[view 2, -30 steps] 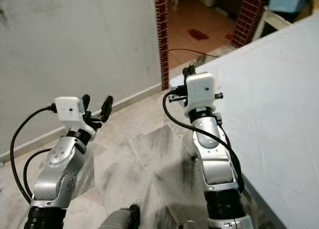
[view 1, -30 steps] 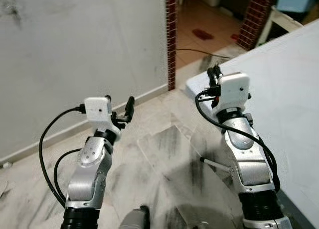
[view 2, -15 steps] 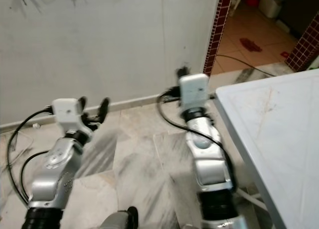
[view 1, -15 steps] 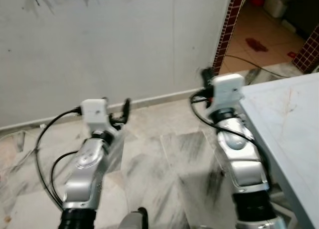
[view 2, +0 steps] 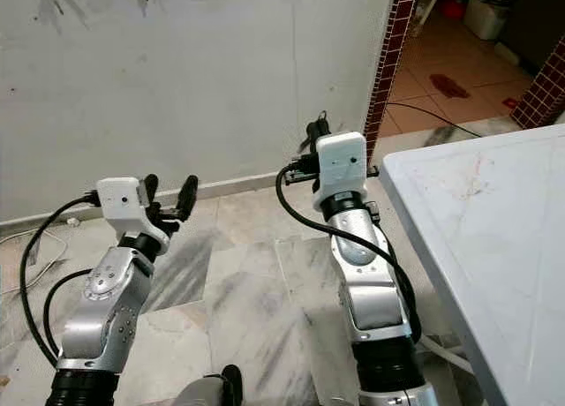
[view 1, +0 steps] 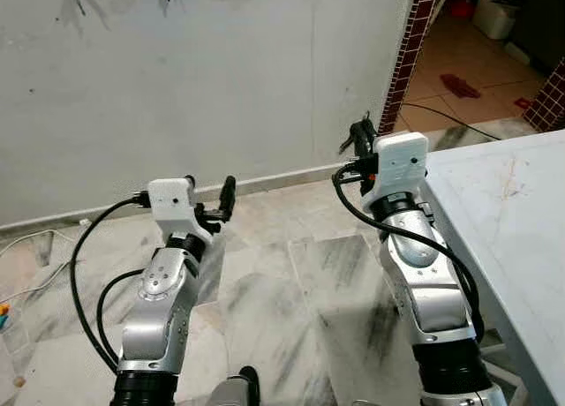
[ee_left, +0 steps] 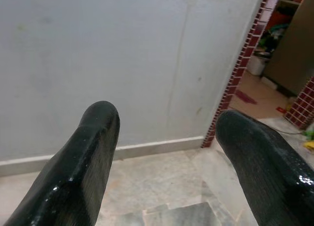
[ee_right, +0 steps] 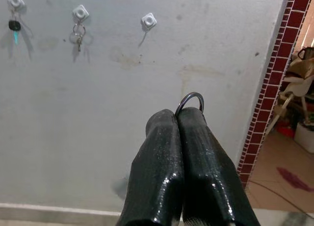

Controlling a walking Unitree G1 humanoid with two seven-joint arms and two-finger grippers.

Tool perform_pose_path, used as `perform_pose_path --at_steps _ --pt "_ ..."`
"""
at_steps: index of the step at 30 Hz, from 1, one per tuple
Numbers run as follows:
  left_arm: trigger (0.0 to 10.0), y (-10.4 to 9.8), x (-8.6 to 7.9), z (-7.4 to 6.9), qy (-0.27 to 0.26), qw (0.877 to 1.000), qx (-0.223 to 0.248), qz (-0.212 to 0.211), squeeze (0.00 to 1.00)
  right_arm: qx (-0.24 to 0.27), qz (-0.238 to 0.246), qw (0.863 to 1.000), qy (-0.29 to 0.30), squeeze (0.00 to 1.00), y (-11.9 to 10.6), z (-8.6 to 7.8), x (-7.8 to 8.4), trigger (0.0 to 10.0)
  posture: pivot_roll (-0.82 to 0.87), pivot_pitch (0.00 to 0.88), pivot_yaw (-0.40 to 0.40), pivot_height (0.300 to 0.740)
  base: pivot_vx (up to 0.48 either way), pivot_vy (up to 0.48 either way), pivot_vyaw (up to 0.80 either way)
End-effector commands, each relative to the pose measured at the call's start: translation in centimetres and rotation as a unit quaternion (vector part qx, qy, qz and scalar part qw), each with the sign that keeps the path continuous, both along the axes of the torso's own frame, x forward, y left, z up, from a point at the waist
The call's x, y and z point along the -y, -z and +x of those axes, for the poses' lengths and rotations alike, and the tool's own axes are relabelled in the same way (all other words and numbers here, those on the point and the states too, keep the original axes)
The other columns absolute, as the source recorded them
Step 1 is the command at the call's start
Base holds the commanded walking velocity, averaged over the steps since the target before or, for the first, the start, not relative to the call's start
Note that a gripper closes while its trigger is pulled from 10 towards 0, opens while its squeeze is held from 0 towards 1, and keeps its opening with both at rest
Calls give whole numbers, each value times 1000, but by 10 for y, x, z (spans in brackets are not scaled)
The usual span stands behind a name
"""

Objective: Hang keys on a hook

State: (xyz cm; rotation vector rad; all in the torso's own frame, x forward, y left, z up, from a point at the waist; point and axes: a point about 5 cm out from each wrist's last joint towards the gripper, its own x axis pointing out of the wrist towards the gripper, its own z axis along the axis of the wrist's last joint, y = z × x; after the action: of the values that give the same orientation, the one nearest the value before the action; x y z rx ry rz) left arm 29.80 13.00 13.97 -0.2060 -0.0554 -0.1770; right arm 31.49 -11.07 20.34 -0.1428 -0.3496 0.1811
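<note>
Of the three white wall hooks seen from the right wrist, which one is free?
The third hook, nearest the brick edge, is bare; the first hook holds a black-headed key, the middle hook a metal key ring.

Left wrist cam: my left gripper has its two black fingers spread wide, nothing between them. Past them I see a plain grey wall with a pale skirting strip along its base, meeting a marbled tile floor. A red brick pillar ends the wall; beyond it is a doorway to a room with an orange floor, blurred clutter there.
</note>
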Motion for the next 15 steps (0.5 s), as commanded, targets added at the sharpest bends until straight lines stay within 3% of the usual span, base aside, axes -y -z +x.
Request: perform_pose_path --at_steps 1,15 --pt "10000 0 -4 -2 -2 1000 3 2 0 12 8 1000 -6 0 -6 -3 -2 10000 -3 165 40 740 0 0 0" --pt "10000 0 -5 -2 0 1000 4 -4 0 13 9 999 -36 0 -6 -7 -11 10000 1 162 39 740 271 0 0"
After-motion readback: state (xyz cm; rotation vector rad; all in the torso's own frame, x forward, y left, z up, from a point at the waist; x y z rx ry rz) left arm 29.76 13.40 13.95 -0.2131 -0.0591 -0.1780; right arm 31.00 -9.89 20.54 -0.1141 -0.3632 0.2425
